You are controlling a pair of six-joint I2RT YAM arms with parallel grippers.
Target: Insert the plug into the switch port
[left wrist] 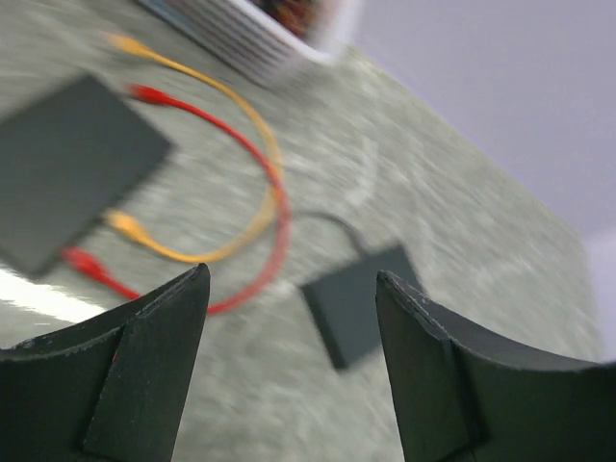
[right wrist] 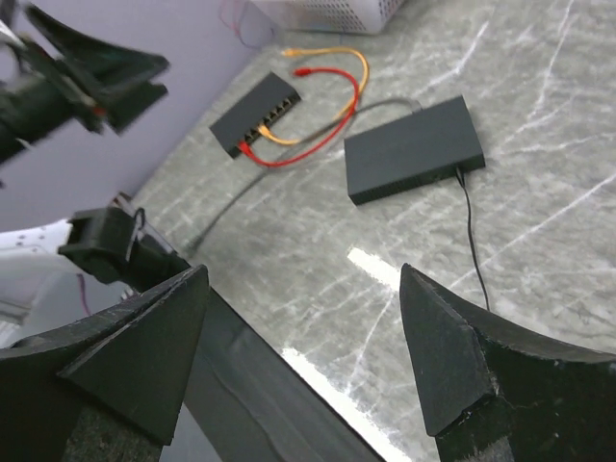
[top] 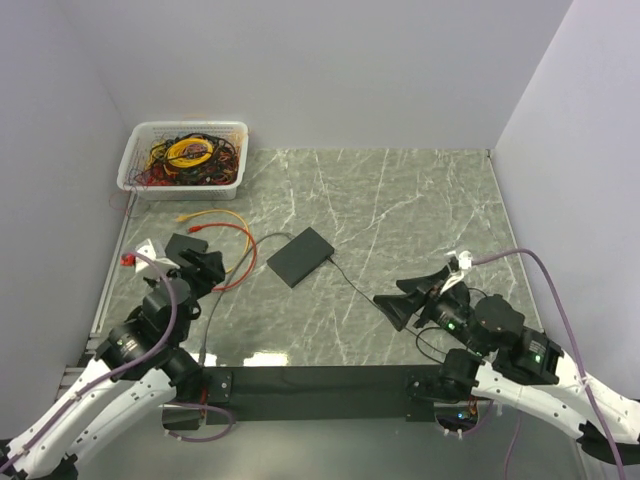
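Observation:
The black switch lies at the table's left, ports facing right, with a red and an orange plug at its ports. It also shows in the top view and the left wrist view. The red cable and the orange cable loop away; their free plugs, red and orange, lie on the table. My left gripper is open and empty, high above the table. My right gripper is open and empty above the front right of the table.
A flat black box with a thin black lead lies mid-table. A white basket of tangled cables stands at the back left. A grey cable runs toward the front edge. Walls close in left, back and right.

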